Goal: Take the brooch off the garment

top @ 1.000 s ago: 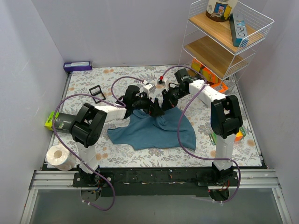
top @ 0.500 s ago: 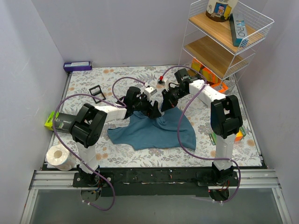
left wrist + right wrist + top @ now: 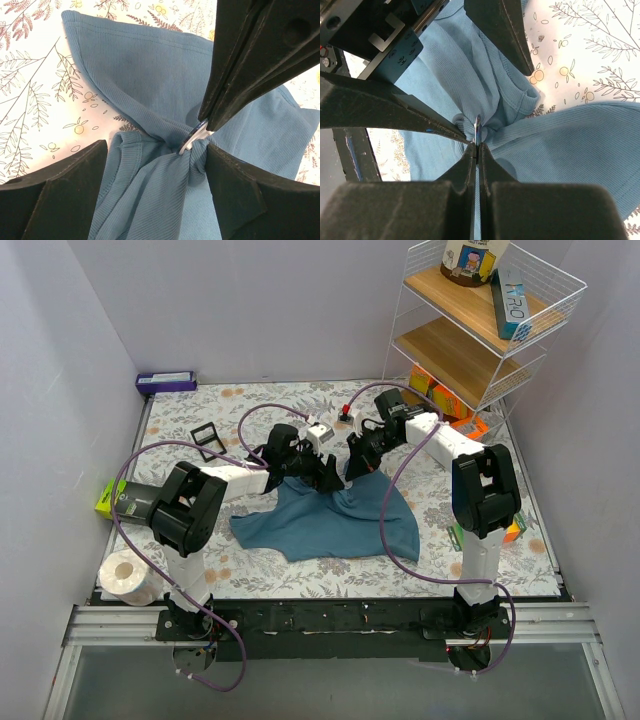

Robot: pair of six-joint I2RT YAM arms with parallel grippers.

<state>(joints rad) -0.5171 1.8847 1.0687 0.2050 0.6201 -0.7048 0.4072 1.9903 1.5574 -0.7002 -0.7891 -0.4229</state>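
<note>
The teal garment (image 3: 320, 520) lies crumpled mid-table, one part pulled up into a peak. At that peak sits the brooch (image 3: 477, 131), a thin silvery-white disc seen edge-on, with my right gripper (image 3: 477, 147) shut on its rim. In the left wrist view the brooch (image 3: 196, 137) shows at the tip of the right gripper's fingers (image 3: 240, 75). My left gripper (image 3: 155, 155) is open and straddles the bunched garment (image 3: 150, 75) just under the brooch. Its right finger touches the bunch; its left finger stands apart. From above, both grippers (image 3: 338, 470) meet over the cloth.
A wire shelf (image 3: 480, 330) with wooden boards stands at the back right, orange boxes (image 3: 450, 400) under it. A toilet roll (image 3: 128, 575) and a green box (image 3: 108, 498) sit at the left edge, a purple box (image 3: 166, 381) at the back wall.
The left gripper's jaws have narrowed around the bunched cloth. The right gripper, still shut on the brooch, has not moved.
</note>
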